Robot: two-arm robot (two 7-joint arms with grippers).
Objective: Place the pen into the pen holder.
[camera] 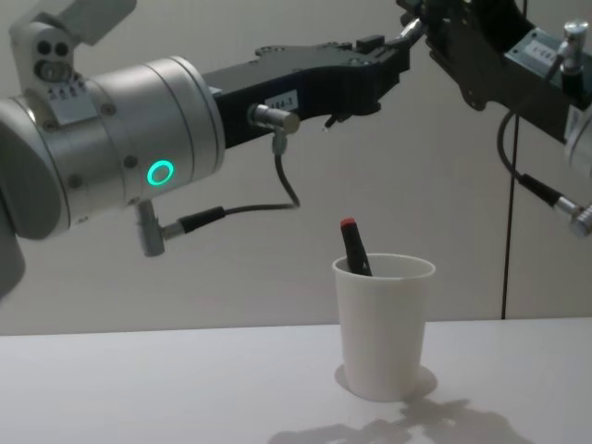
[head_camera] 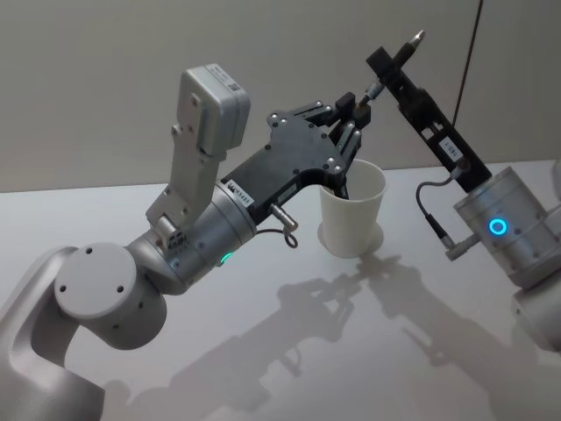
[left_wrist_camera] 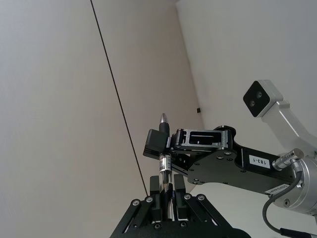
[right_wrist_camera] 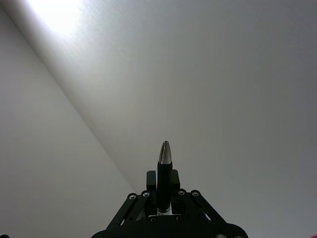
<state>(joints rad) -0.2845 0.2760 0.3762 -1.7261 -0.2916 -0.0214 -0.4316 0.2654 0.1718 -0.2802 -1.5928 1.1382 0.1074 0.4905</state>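
Note:
A black pen (head_camera: 388, 63) with a silver tip is held in the air above the pen holder (head_camera: 355, 217), a white paper cup on the table. My right gripper (head_camera: 392, 60) is shut on the pen near its tip, which sticks out past the fingers (right_wrist_camera: 171, 179). My left gripper (head_camera: 358, 101) is shut on the pen's lower, silver-banded end (left_wrist_camera: 166, 171), high above the cup's rim. In the chest view both grippers meet high above the pen holder (camera: 384, 324), left gripper (camera: 393, 57) beside right gripper (camera: 433, 20).
Another black pen with a red cap (camera: 354, 248) leans inside the cup. The white table (head_camera: 263, 351) spreads around the cup, with a plain wall behind. A cable (camera: 268, 199) loops under the left wrist.

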